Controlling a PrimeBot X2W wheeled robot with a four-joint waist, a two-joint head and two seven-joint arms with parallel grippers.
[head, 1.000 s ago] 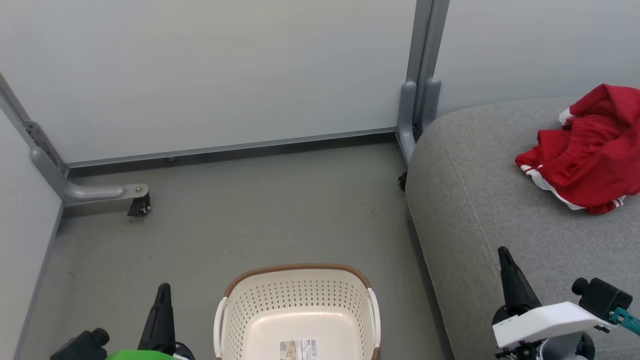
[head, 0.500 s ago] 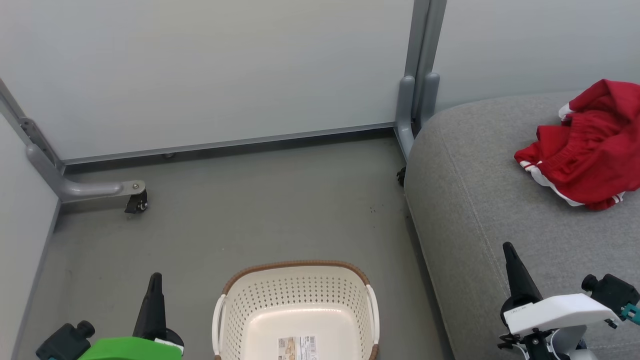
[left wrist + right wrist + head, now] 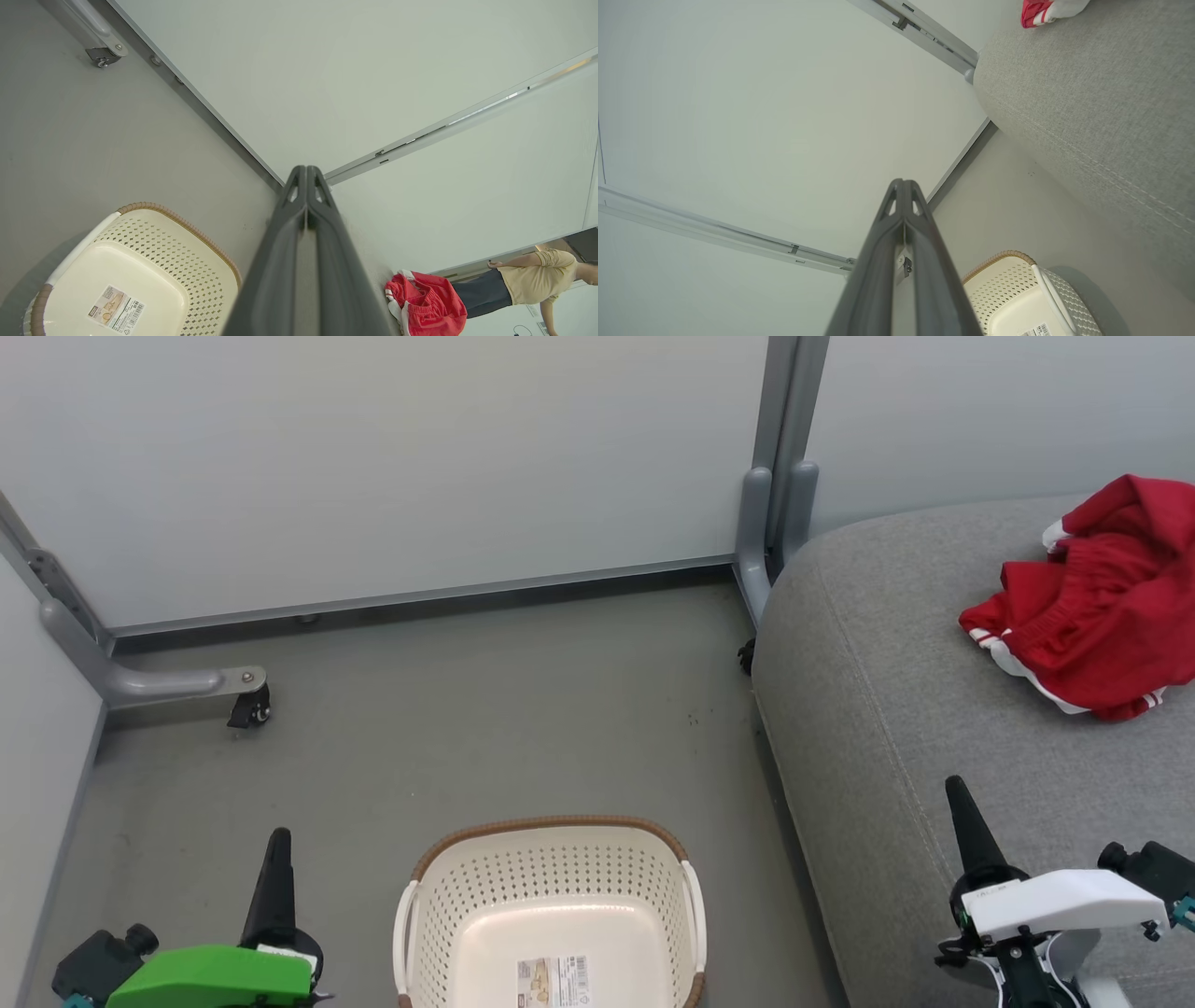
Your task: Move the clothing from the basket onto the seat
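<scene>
We are looking down at the basket (image 3: 551,877) sitting on the grey floor (image 3: 467,709), near the seat (image 3: 915,728) and to its left, not touching it. The basket's bare cream bottom is showing, with a paper label (image 3: 555,980) lying flat on it. The clothing (image 3: 1092,607) is lying in a crumpled red heap with white trim on the seat, toward the far right, well apart from the basket. The left claw (image 3: 278,840) is hovering above the floor just left of the basket, fingers pressed fully together, gripping nothing. The right claw (image 3: 959,791) is hanging over the near part of the seat, also closed tight with nothing in it, well short of the clothing. In both wrist views we are seeing the two dark fingers meeting at the tips. Pale partition panels (image 3: 373,467) are standing behind the floor, with a black caster (image 3: 248,709) sitting under a grey foot at far left. In the left wrist view a person (image 3: 528,284) is standing beyond the clothing.
</scene>
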